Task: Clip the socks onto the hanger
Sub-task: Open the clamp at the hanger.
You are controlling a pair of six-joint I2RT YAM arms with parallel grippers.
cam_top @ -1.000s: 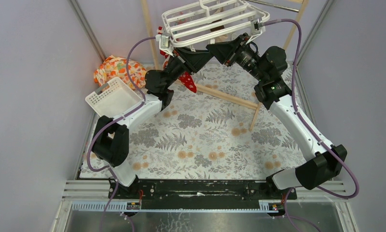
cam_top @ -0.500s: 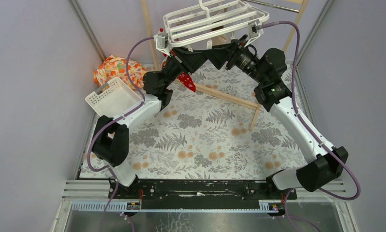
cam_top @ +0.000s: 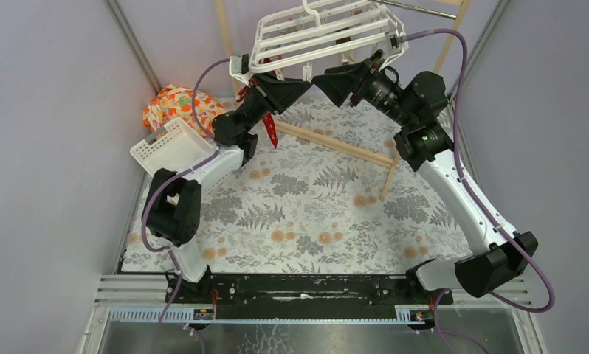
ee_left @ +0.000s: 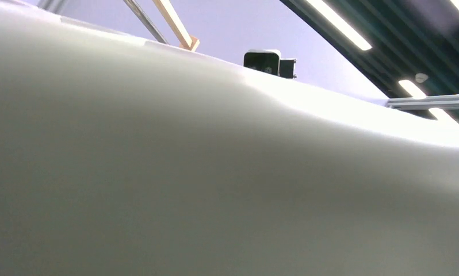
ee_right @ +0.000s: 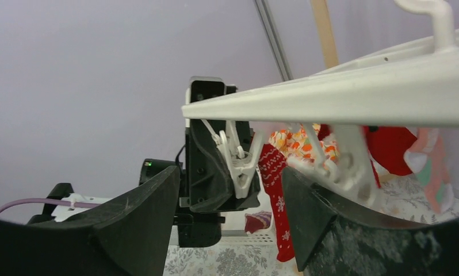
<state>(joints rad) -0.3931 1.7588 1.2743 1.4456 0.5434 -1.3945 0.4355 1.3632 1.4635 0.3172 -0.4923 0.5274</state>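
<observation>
The hanger roofs the far middle of the desk, where the left pincer and right pincer nearly meet. Clips, a hanging red sock and the slanting wooden rack bar crowd underneath; the near desk is open

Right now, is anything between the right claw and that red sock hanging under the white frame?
Nothing visible does. From the right wrist camera, the red sock hangs in plain sight through the gap of the open right gripper, under the hanger bar. A white clip dangles just beside it, near the left gripper.
</observation>
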